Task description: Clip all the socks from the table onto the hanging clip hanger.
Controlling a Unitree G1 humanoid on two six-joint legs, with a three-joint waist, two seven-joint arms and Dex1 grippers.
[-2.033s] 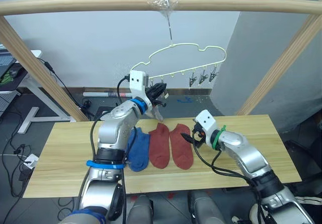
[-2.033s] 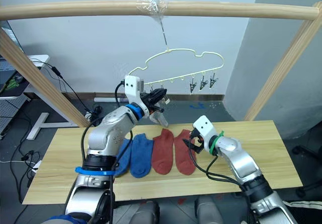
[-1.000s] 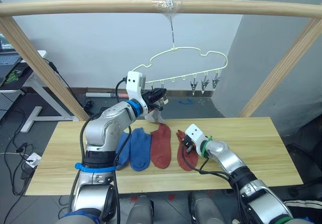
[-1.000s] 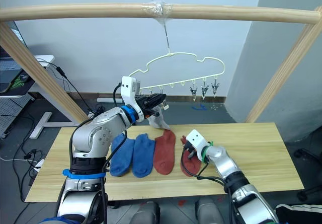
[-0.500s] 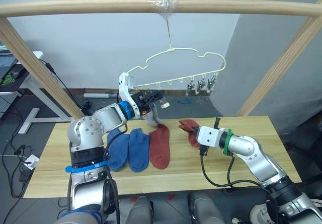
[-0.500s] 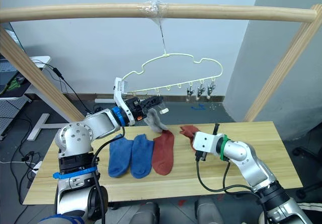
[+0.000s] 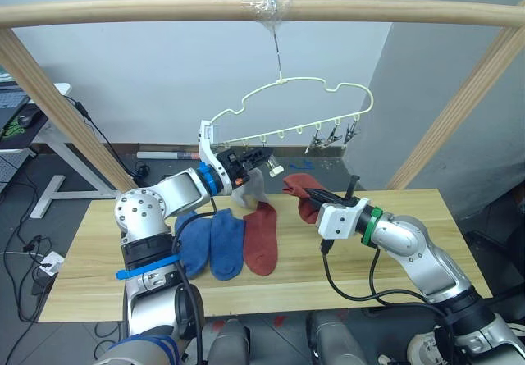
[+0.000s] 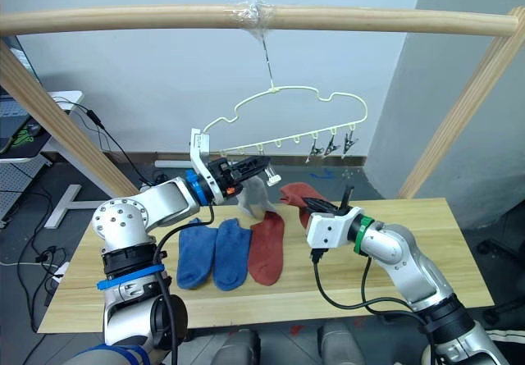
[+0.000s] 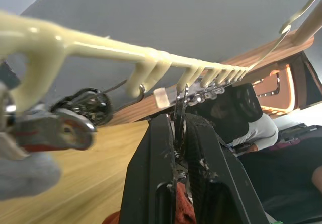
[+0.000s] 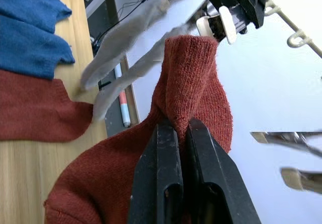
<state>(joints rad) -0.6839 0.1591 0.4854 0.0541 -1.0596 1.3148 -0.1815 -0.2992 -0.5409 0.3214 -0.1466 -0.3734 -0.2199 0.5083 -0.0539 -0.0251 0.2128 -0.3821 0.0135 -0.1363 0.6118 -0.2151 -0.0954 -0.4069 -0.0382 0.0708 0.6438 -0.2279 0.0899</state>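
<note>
— What lies on the counter (image 7: pixel 394 275)?
— Two blue socks (image 7: pixel 212 244) and one rust-red sock (image 7: pixel 261 238), side by side.
— And above?
— The clip hanger (image 7: pixel 308 111) hangs from the pole (image 7: pixel 246 8); two grey socks (image 7: pixel 248 186) dangle from its clips.
— The grippers?
— The right gripper (image 10: pixel 173 133) has its jaws pinched on a second rust-red sock (image 8: pixel 302 194), lifted. The left gripper (image 9: pixel 177 128) has its jaws narrow around a clip (image 9: pixel 180 100).
</note>
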